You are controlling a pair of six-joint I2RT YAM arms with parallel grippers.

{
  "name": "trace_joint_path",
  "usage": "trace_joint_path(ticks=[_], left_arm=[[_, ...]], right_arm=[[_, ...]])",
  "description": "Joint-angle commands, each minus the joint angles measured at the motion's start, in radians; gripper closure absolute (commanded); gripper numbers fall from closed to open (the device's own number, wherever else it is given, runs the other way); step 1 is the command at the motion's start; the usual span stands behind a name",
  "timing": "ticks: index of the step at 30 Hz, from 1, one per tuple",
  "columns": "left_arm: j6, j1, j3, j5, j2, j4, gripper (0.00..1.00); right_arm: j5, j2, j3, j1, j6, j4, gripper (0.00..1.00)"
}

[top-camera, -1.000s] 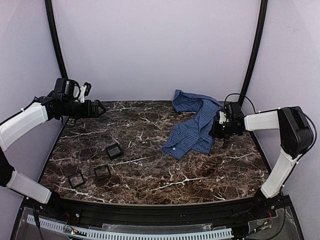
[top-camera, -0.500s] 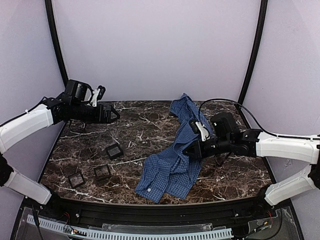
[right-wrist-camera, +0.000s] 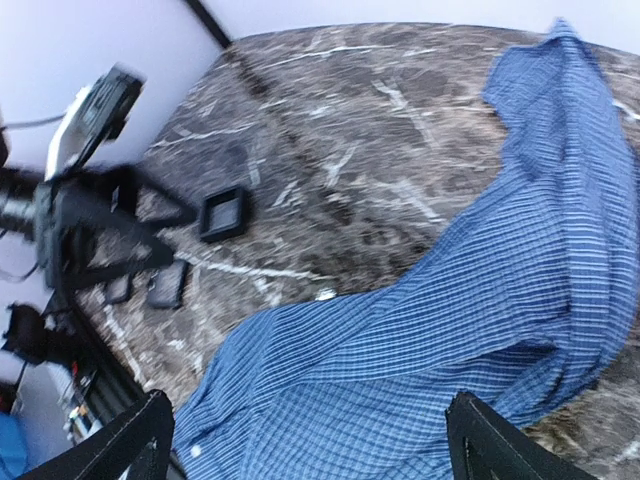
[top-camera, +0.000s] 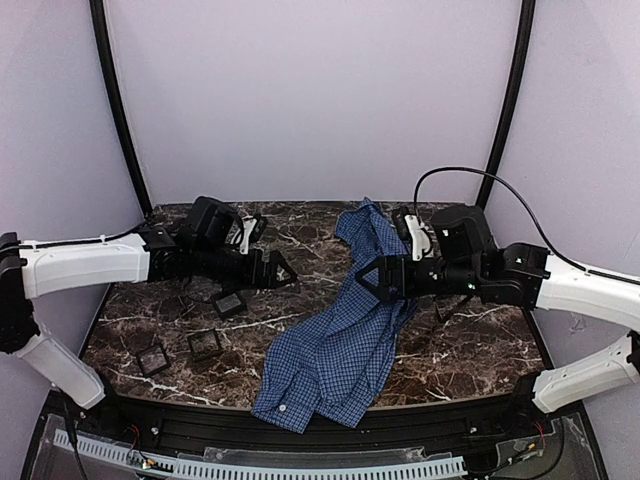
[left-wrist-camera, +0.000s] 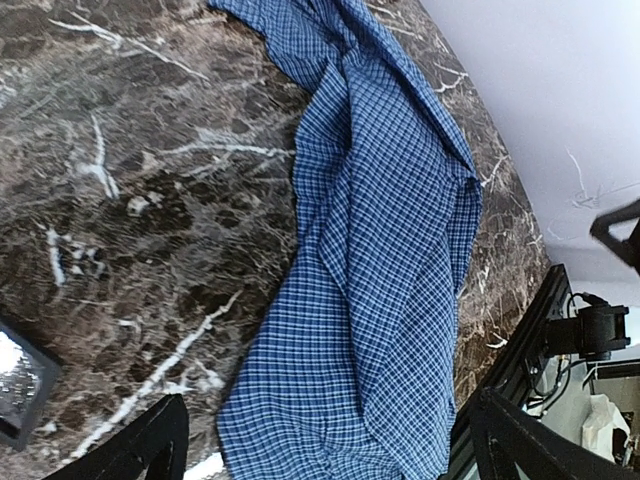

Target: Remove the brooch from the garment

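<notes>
Checked shirt [top-camera: 340,340] dragged toward 6 o'clock; right gripper [top-camera: 366,277], left gripper [top-camera: 285,271] both spread (wrist views confirm); black boxes [top-camera: 204,344], contents unclear.

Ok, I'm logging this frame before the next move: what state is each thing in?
garment: lying rumpled along the table, held by neither gripper.
left gripper: open, empty, above the table.
right gripper: open, empty, over the garment.
three black trays: flat on the table, apart from the garment.
brooch: still on the garment.
</notes>
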Motion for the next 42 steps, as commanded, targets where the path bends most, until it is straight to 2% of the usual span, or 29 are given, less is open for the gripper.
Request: trace_joint_path(ticks=[1, 4, 8, 14, 22, 25, 29, 34, 36, 42], left_arm=[[-0.111, -0.083, -0.012, 0.005, 0.065, 0.13, 0.0], [-0.144, -0.136, 0.006, 0.011, 0.114, 0.167, 0.0], [-0.207, -0.168, -0.001, 0.015, 0.163, 0.235, 0.0], [-0.259, -0.18, -0.048, -0.005, 0.16, 0.294, 0.0], [-0.248, -0.18, -0.074, -0.054, 0.128, 0.226, 0.0], [-0.243, -0.18, -0.075, -0.077, 0.118, 0.209, 0.0], [-0.238, -0.18, -0.072, -0.096, 0.108, 0.192, 0.0], [-0.235, -0.179, -0.064, -0.115, 0.099, 0.172, 0.0], [-0.225, -0.18, -0.054, -0.125, 0.094, 0.156, 0.0], [-0.191, -0.173, -0.033, -0.156, 0.053, 0.113, 0.0]], right_arm=[[0.318, 0.047, 0.035, -0.066, 0.031, -0.148, 0.05], [0.378, 0.096, 0.034, -0.111, 0.008, -0.138, 0.05], [0.368, 0.163, 0.023, -0.209, -0.047, -0.084, 0.08], [0.209, 0.267, -0.005, -0.335, -0.116, 0.047, 0.2], [0.112, 0.399, 0.036, -0.359, -0.169, 0.11, 0.35], [0.123, 0.437, 0.056, -0.367, -0.175, 0.107, 0.46], [0.137, 0.455, 0.086, -0.393, -0.177, 0.093, 0.75], [0.166, 0.426, 0.156, -0.436, -0.199, 0.034, 0.96], [0.197, 0.407, 0.221, -0.464, -0.213, -0.008, 1.0], [0.273, 0.298, 0.405, -0.507, -0.261, -0.12, 1.0]])
